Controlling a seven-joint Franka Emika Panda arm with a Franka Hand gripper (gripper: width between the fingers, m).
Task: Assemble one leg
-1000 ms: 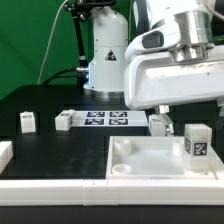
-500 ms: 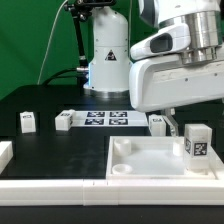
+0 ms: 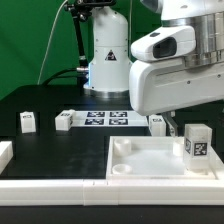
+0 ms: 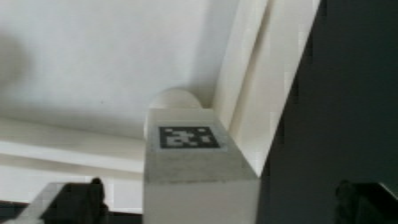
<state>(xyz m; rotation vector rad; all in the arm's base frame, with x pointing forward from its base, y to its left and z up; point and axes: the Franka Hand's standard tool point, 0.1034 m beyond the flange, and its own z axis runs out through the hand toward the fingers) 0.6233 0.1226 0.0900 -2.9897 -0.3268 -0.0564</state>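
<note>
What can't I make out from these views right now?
- Gripper: exterior view, lost under the arm's housing; wrist view, fingertips cut by the edge.
- Leg: whether seated in the tray; wrist view blurred, its own body hides the foot.
- Far legs' tags: exterior view, too small.

Arm's white base column point(image 3: 105, 60) stands at the far middle of the scene. The big white wrist housing point(image 3: 175, 85) hangs high on the near side at the exterior view's right, facing down, top cut off by the frame edge. On the gripper point(image 4: 217, 203) the jaws are spread wide apart: wrist view shows the two dark fingertips point(image 4: 71, 200) only as small tips at opposite sides, and in the exterior view the fingers are mostly hidden under the housing.
</note>
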